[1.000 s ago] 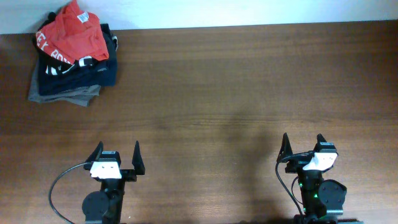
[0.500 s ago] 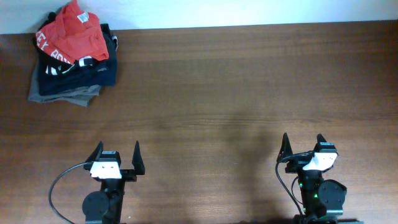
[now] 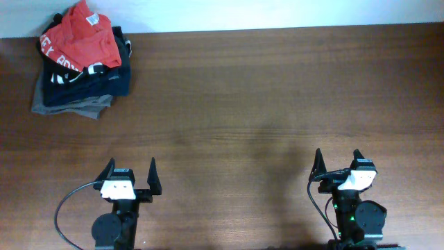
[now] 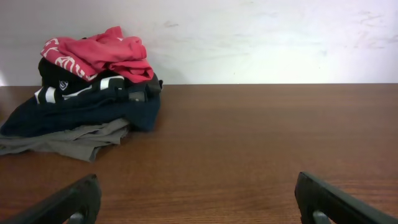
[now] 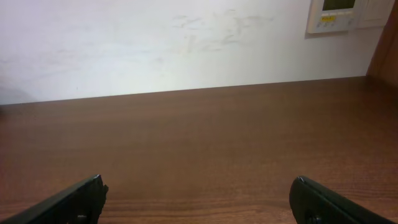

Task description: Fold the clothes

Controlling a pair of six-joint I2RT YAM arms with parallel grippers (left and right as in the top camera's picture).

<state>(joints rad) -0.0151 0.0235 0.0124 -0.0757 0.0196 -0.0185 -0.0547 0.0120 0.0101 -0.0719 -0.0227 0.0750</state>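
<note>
The orange-red T-shirt [image 3: 82, 38] lies crumpled on top of a pile of garments at the table's far left corner; its white neck tag shows. It also shows in the left wrist view [image 4: 99, 53], far ahead on the left. My left gripper [image 3: 130, 167] is open and empty near the front edge, far from the shirt; its fingertips [image 4: 81, 196] sit at the bottom corners of the left wrist view. My right gripper [image 3: 338, 159] is open and empty at the front right. The right wrist view shows only bare table between its fingertips [image 5: 81, 198].
Under the shirt lie folded black, navy [image 3: 83, 87] and grey [image 3: 76, 105] garments, seen too in the left wrist view [image 4: 81, 109]. A white wall [image 5: 186, 43] runs along the table's far edge, with a wall panel [image 5: 336, 15] at upper right. Brown wooden table [image 3: 263, 97].
</note>
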